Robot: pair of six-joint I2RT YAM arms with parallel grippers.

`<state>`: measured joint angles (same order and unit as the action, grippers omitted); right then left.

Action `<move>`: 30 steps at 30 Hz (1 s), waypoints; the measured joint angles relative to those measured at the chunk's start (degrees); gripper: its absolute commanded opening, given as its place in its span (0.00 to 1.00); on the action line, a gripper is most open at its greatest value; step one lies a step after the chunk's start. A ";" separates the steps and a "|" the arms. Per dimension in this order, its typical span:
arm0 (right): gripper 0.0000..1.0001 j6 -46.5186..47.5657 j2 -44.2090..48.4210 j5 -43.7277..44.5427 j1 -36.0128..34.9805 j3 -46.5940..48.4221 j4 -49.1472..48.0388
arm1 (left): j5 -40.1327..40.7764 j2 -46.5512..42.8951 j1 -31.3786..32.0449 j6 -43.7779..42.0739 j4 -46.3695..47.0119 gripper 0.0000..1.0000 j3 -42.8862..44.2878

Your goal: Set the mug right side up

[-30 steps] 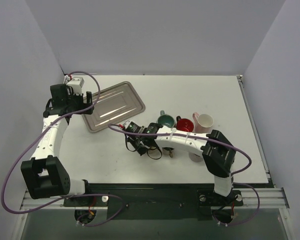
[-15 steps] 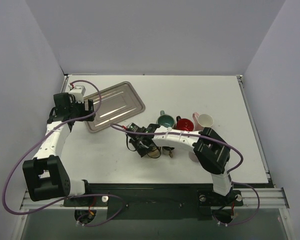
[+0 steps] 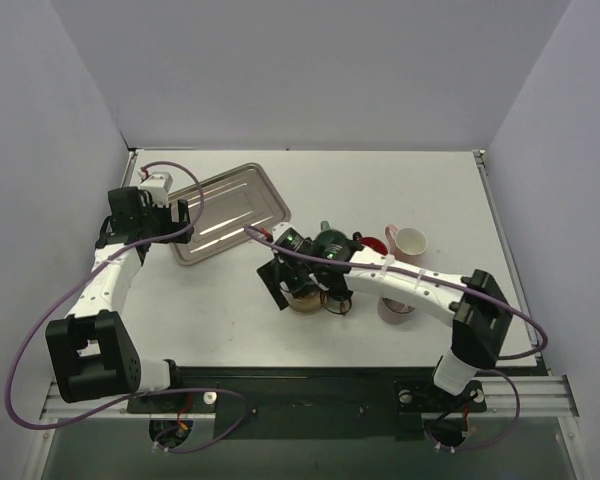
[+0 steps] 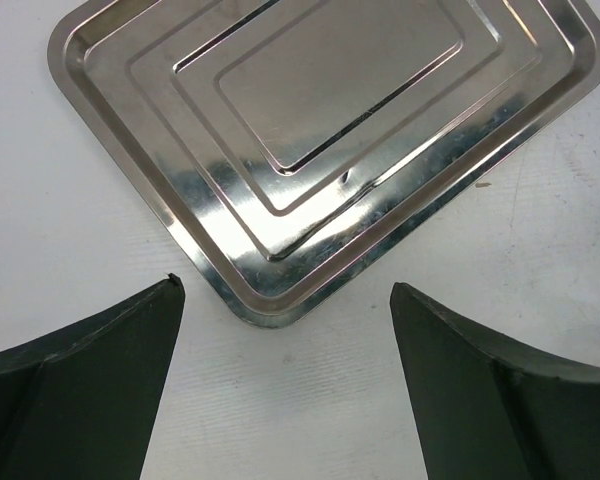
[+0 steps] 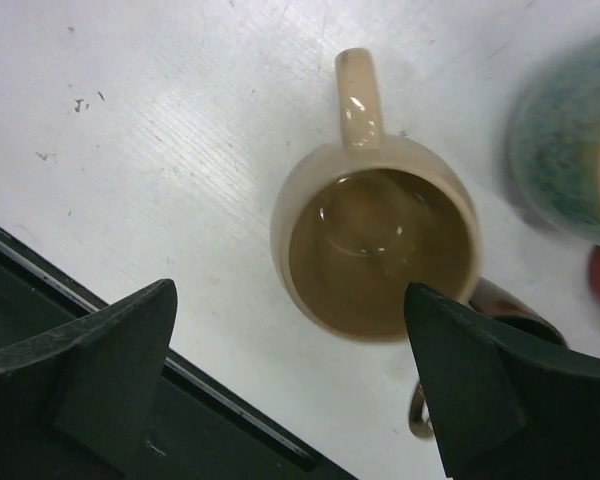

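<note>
White tabletop (image 3: 400, 190): tan glazed ceramic mug (image 5: 380, 250) upright, mouth up, near teal mug (image 5: 570, 150), beneath right gripper (image 5: 290, 300), jaws apart; left gripper (image 4: 285, 290), jaws apart, above corner of silver ridged metal tray (image 4: 330, 100).

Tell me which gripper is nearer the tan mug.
Right. The right gripper hangs open directly above the tan mug; the left gripper is far to its left, open over a corner of the metal tray.

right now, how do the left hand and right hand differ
The left hand hangs over a corner of the metal tray; the right hand hangs over the tan mug, mouth up. The left hand sits far left, the right hand centrally. Both are open, gripping nothing.
</note>
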<state>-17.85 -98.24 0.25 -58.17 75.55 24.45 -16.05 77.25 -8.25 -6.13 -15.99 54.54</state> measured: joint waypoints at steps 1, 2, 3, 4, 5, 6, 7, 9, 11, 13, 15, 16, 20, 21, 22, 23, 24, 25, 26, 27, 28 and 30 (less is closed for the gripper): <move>0.91 0.39 2.12 0.81 -0.07 0.11 0.79 | -0.09 0.00 0.00 0.17 0.11 0.95 0.00; 0.92 0.83 4.31 1.55 -0.07 0.20 1.49 | -0.09 -0.02 0.00 0.68 0.50 0.95 -0.11; 0.92 1.20 6.14 2.14 0.04 0.22 1.88 | -0.09 -0.11 0.00 1.05 0.90 0.95 -0.26; 0.92 1.66 8.70 2.78 0.42 0.24 2.47 | 0.13 -0.33 0.00 1.75 1.92 0.95 -0.74; 0.92 1.95 10.67 3.32 0.90 0.24 2.84 | 0.52 -0.63 0.00 2.49 3.02 0.95 -1.36; 0.93 2.32 13.09 3.89 1.88 0.20 3.19 | 1.09 -1.03 0.00 3.41 4.17 0.95 -2.10; 0.93 2.69 15.54 4.66 3.28 0.15 3.37 | 1.77 -1.53 0.00 4.37 5.57 0.95 -2.99; 0.93 3.10 20.20 6.49 7.41 -0.74 2.75 | 3.19 -2.64 0.00 6.01 8.24 0.96 -4.94; 0.93 3.23 25.70 8.50 14.88 -3.61 1.70 | 5.07 -3.87 0.00 7.65 11.30 0.96 -7.37; 0.94 3.08 31.54 11.26 25.00 -8.26 0.07 | 6.97 -4.92 0.02 8.85 14.29 0.96 -9.79; 0.95 2.95 36.63 13.00 33.75 -13.64 -2.10 | 8.52 -5.49 0.07 9.51 16.59 0.96 -11.65; 0.95 2.89 39.45 13.79 38.03 -16.90 -2.99 | 9.29 -5.70 0.09 9.79 17.92 0.96 -12.74; 0.96 2.40 49.00 16.11 51.10 -28.83 -6.80 | 11.69 -5.92 0.28 10.69 22.23 0.96 -16.37; 0.96 2.25 50.62 16.74 53.33 -31.65 -8.63 | 12.22 -5.90 0.28 11.04 23.71 0.96 -17.31; 0.97 2.16 51.82 17.22 55.15 -34.47 -10.86 | 12.74 -5.86 0.33 11.39 25.31 0.96 -18.34; 0.97 2.08 52.76 18.23 56.48 -37.59 -13.60 | 13.20 -5.62 0.33 11.61 26.93 0.96 -19.32; 0.97 2.03 53.27 18.99 57.27 -40.26 -16.17 | 13.60 -5.27 0.33 11.78 28.74 0.96 -20.22; 0.97 2.03 53.68 20.02 57.94 -43.71 -19.65 | 13.94 -4.72 0.33 11.93 30.60 0.96 -21.09; 0.97 1.86 53.79 20.83 58.60 -46.90 -22.67 | 14.38 -4.11 0.33 12.00 32.26 0.96 -21.88; 0.97 1.70 53.53 21.64 58.95 -49.72 -25.29 | 14.84 -3.32 0.33 12.07 33.68 0.96 -22.58; 0.96 1.57 53.20 22.25 59.12 -52.19 -27.65 | 15.32 -2.47 0.33 12.15 34.82 0.96 -23.10; 0.96 1.51 52.28 23.02 59.36 -56.02 -32.39 | 16.09 -0.81 0.33 12.50 36.85 0.96 -23.91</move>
<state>-16.34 -45.95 23.27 1.19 19.53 -7.94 0.03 76.44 -7.92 6.37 20.86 30.63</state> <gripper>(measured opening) 0.966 0.959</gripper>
